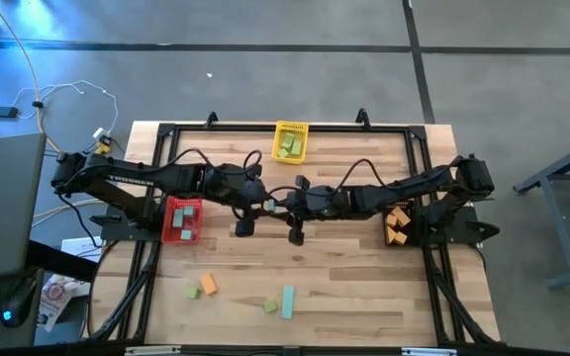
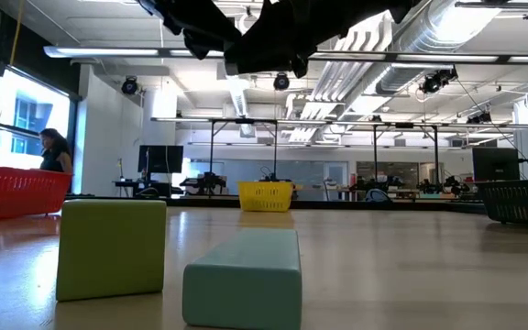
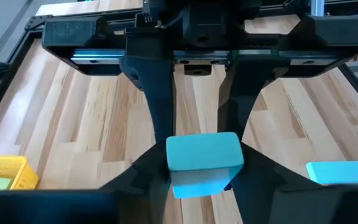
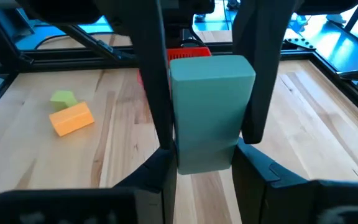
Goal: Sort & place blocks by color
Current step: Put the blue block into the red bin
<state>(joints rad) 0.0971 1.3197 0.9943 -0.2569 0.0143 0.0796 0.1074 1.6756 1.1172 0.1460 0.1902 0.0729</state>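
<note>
Teal block (image 3: pixel 204 152) clamped between the left gripper (image 1: pixel 244 226) fingers at frame centre; a second teal block (image 4: pixel 211 112) clamped in the right gripper (image 1: pixel 295 235) beside it. Loose blocks (image 1: pixel 202 287) lie lower centre, apparently untouched.

Both arms meet over the middle of the worktop (image 1: pixel 364 287), the left end effector (image 1: pixel 244 228) and the right end effector (image 1: pixel 296 235) close side by side, so little room lies between them. Three bins ring that spot: the red bin (image 1: pixel 181 220) just beside the left arm, the yellow bin (image 1: pixel 290 141) at the far edge, the black bin (image 1: pixel 397 225) under the right arm. The near strip stays open around the scattered blocks (image 1: pixel 287 303).
</note>
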